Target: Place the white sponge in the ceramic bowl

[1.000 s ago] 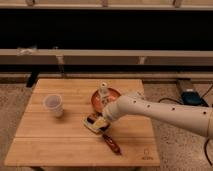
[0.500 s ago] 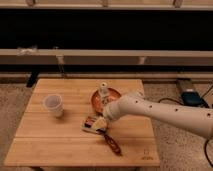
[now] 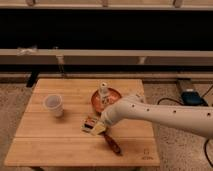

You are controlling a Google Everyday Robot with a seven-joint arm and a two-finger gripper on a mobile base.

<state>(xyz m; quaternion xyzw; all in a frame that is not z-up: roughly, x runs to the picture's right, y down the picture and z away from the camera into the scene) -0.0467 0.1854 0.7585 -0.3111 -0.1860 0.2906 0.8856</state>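
The gripper's jaws hang just in front of the bowl (image 3: 116,95), not in it. Gripper (image 3: 94,125) is above the table, jaws spread wide.

— Any way into the shallow orange-red ceramic bowl (image 3: 118,95)?
— A small white bottle (image 3: 104,91) stands in it; the gripper (image 3: 97,125) hangs low just in front. Leftward stands a pale translucent plastic cup (image 3: 54,105).
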